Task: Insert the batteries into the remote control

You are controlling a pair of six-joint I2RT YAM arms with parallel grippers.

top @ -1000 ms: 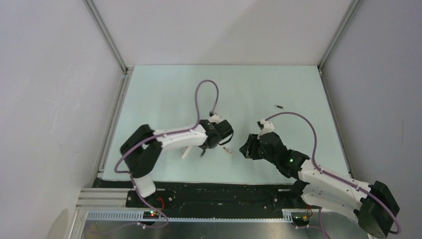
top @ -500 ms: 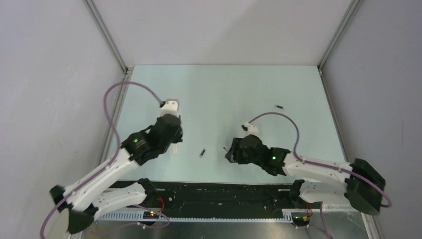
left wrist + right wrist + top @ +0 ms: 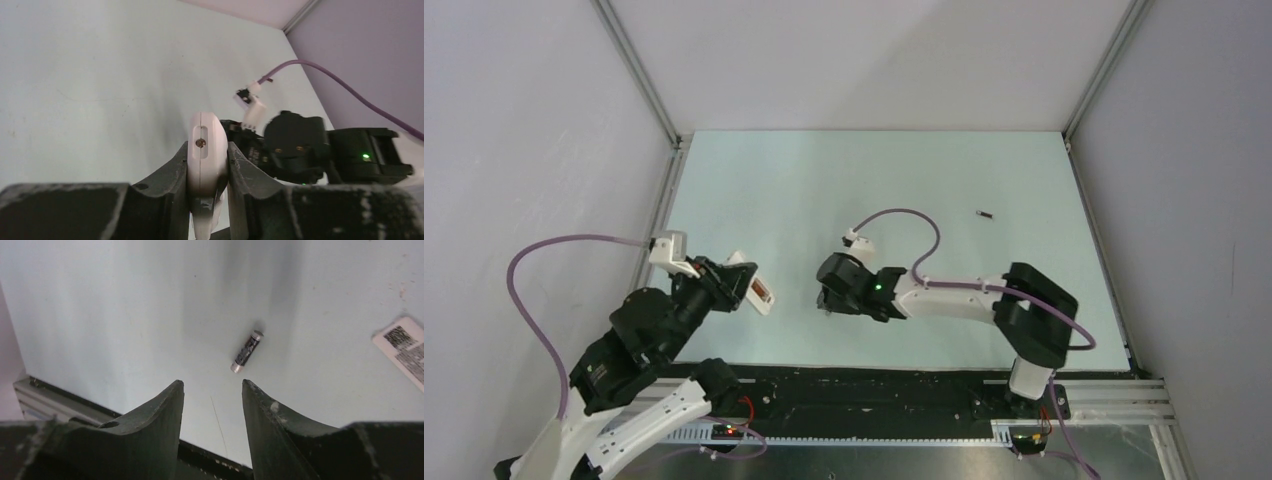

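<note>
Left gripper: the left gripper [image 3: 207, 159] is clamped tight on a slim white rectangular remote control [image 3: 758, 292], with one dark finger pressed to each broad face.
Remote control: it is held narrow edge up at the near-left part of the pale green table [image 3: 874, 180]. A small round hole shows in the edge facing the wrist camera. The remote control is well clear of the surface.
Right gripper: the right gripper [image 3: 212, 386] hangs low over the table's near middle, just right of the remote control. Its two dark fingers are parted, with nothing between them.
Battery: a thin dark cylindrical battery [image 3: 246, 351] with silvery ends lies flat on the table just beyond the parted fingertips. It is set diagonally and touches neither finger.
Plate: a flat pale rectangular plate [image 3: 402, 351] bearing a dark printed label lies on the table to the right of that battery. It is apart from the battery and cut by the frame's edge.
Second battery: a second battery [image 3: 986, 213], a tiny dark cylinder, lies alone toward the table's far right, well apart from both arms.
</note>
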